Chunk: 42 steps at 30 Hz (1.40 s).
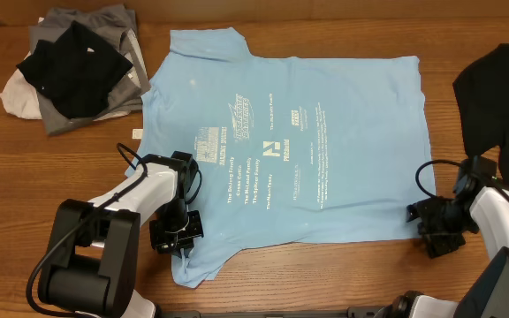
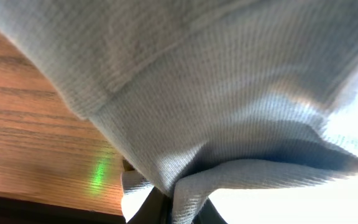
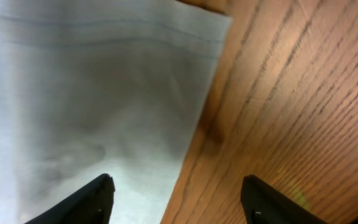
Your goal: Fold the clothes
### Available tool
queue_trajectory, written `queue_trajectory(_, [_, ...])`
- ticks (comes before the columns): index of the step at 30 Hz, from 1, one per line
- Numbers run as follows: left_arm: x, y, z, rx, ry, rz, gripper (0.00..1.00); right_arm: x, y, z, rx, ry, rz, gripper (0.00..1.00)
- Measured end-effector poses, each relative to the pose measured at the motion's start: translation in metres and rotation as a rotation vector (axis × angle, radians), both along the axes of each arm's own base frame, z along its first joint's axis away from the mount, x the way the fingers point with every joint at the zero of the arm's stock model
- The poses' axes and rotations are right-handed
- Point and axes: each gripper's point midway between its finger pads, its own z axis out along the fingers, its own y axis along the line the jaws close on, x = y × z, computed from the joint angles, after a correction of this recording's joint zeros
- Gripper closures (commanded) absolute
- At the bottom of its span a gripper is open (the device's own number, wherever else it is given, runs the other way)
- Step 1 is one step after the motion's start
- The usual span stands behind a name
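The light-blue T-shirt lies spread flat on the table, soft, light and limp, best pinched at its edges: the left gripper is clamped on bunched sleeve cloth, while the right gripper stands apart astride the hem corner.

A printed T-shirt is spread on the table. A heap of garments is set behind it to the left, and a single garment is laid at the right edge
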Motion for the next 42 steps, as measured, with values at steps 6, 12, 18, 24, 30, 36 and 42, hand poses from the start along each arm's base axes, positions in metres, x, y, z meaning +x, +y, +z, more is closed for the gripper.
queue_trajectory(6, [0.0, 0.0, 0.0, 0.0, 0.002, 0.0, 0.89, 0.0, 0.0, -0.004, -0.005, -0.001, -0.011, 0.34])
queue_trajectory(12, [-0.001, 0.0, 0.0, 0.001, 0.004, 0.0, 0.91, -0.003, -0.007, -0.004, -0.045, 0.018, -0.033, 0.34])
queue_trajectory(18, [-0.001, 0.0, 0.0, 0.001, 0.004, -0.001, 0.91, -0.001, -0.015, -0.005, -0.065, 0.006, -0.072, 0.34])
queue_trajectory(24, [-0.001, 0.0, 0.0, 0.001, 0.003, 0.0, 0.91, -0.002, -0.019, -0.005, -0.072, 0.007, -0.086, 0.34])
queue_trajectory(30, [-0.001, 0.0, 0.0, 0.001, 0.003, 0.0, 0.91, -0.001, -0.02, -0.006, -0.074, -0.001, -0.087, 0.34])
queue_trajectory(36, [-0.001, 0.0, 0.0, -0.002, 0.004, 0.001, 0.94, -0.007, -0.015, -0.02, -0.07, -0.003, -0.089, 0.35])
queue_trajectory(42, [-0.001, -0.001, 0.0, -0.003, 0.005, 0.001, 0.96, -0.004, -0.014, -0.02, -0.058, -0.022, -0.088, 0.65])
